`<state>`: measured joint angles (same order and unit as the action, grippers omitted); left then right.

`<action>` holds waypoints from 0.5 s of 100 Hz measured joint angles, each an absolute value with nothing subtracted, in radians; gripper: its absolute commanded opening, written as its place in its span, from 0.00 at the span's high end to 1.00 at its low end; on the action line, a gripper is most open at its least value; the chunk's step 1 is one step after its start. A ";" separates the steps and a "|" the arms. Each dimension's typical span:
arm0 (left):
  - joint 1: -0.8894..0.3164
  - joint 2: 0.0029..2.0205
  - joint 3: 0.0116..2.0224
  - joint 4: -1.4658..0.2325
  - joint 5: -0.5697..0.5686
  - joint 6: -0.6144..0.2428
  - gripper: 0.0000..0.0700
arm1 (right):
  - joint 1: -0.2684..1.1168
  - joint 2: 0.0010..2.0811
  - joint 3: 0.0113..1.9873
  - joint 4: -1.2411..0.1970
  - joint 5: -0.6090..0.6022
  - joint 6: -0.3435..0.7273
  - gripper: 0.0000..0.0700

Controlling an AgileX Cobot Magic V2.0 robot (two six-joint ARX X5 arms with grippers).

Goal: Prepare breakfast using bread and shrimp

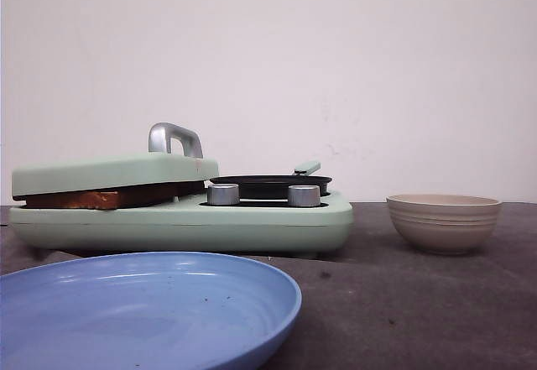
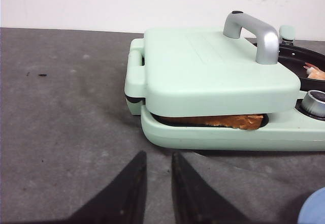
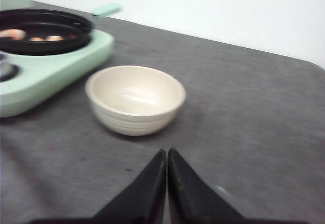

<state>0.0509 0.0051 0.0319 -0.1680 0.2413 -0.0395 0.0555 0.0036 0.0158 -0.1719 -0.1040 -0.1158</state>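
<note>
Left hand [image 2: 156, 183] slightly parted, right hand [image 3: 166, 183] clenched, both empty | bread [image 2: 228, 121] pressed inside closed grill [image 2: 213, 76] | shrimp [image 3: 30, 35] in pan [image 3: 45, 28] | plate [image 1: 143, 311], bowl [image 3: 134, 98] unfilled; serving likely remains

Soft even light, right wrist view blurred

Only the fingers show of either arm. The left gripper [image 2: 158, 183] has two plain black, matte, tapering wedge-shaped fingers; the right gripper [image 3: 167, 183] has the same black pointed pair.
</note>
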 measured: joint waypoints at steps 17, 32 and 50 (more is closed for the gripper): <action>0.051 0.005 0.032 -0.168 0.241 -0.039 1.00 | 0.047 0.004 0.016 -0.172 -0.075 -0.024 1.00; 0.051 0.005 0.032 -0.168 0.241 -0.039 1.00 | 0.057 0.004 0.016 -0.173 -0.072 0.039 1.00; 0.051 0.005 0.032 -0.168 0.241 -0.039 1.00 | 0.057 0.004 0.016 -0.167 -0.085 0.057 1.00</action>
